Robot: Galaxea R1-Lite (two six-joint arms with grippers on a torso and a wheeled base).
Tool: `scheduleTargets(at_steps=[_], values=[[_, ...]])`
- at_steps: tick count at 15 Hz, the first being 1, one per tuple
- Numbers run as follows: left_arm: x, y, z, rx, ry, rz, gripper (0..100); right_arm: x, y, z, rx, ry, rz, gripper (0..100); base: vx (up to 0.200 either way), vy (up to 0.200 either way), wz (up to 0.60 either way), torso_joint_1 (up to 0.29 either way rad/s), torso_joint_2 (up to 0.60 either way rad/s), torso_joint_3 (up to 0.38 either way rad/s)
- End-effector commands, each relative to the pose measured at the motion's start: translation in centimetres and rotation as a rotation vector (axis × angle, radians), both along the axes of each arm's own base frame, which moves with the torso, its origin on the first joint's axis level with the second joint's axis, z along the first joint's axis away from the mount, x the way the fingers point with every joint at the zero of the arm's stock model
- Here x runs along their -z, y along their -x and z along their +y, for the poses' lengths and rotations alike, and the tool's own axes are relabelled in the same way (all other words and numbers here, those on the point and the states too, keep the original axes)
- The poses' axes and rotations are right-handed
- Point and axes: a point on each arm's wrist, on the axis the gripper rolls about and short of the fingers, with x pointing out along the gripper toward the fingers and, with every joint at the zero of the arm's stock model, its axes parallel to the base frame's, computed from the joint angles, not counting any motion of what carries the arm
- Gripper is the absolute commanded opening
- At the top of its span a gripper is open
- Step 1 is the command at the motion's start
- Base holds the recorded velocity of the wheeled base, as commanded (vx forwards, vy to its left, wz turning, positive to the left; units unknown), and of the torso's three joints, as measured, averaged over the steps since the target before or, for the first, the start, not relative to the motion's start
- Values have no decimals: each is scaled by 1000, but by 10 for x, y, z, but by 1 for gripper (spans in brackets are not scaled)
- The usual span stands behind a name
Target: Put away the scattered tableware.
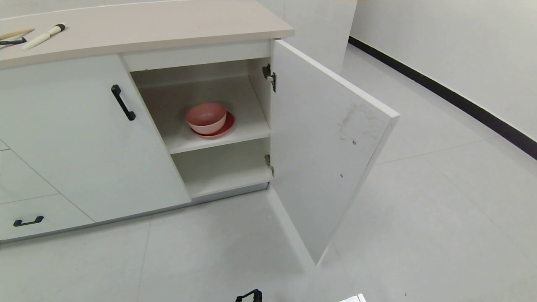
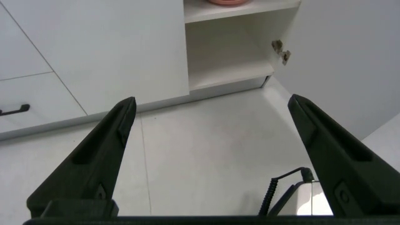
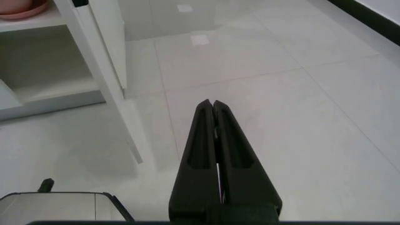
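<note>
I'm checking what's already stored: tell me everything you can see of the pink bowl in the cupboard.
The pink bowl is round and smooth, plastic by its look, deeper pink inside and paler outside. It stands upright and looks empty, on a red plate on the upper shelf of the open cupboard. Only the plate touches it.
</note>
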Motion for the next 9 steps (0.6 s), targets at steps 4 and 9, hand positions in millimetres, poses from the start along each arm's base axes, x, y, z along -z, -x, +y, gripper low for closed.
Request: scheduleTargets(at_steps=[4,9], values=[[0,0,0,0,2,1,100,-59,-5,5,-178,42,-185,0,0,0,0,0,0,0],[0,0,0,0,2,1,100,-117,-74,8,-330,136,-224,0,0,0,0,0,0,0]])
